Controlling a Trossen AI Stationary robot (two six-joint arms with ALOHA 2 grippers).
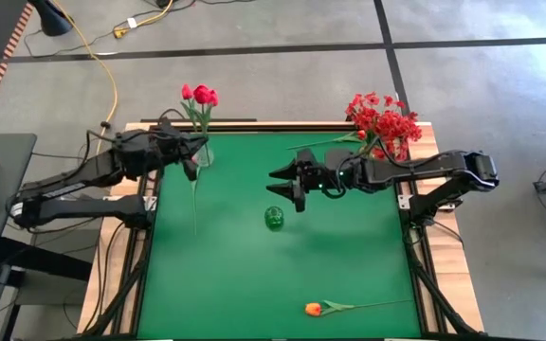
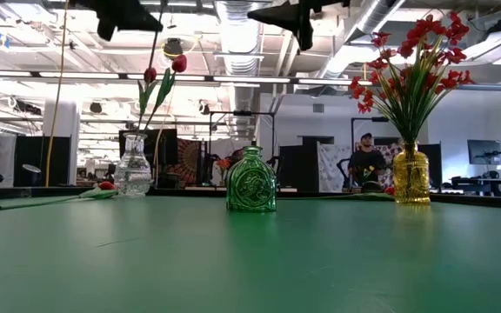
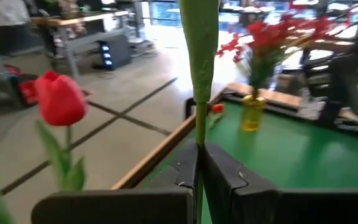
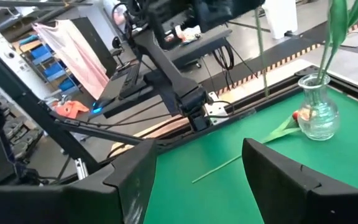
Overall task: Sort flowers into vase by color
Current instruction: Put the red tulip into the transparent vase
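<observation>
Worktop point(image 1: 245, 284) is mostly bare green felt. Left gripper point(image 1: 191, 163) pinches a tulip stem point(image 1: 194, 204) by the clear vase point(image 1: 204, 153) at the far left edge. Right gripper point(image 1: 282, 180) hangs open above the green bottle point(image 1: 274, 218) at the centre. Red sprays point(image 1: 385, 120) fill the far right corner; an orange tulip point(image 1: 314, 309) lies by the near edge.

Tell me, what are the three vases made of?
All three look like glass. The clear vase lets the room show through and has shiny spots. The green vase is see-through green with a raised pattern and bright glints. The yellow vase glows amber, and light passes through it. It could be hard plastic instead; the pictures can't settle that.
</observation>
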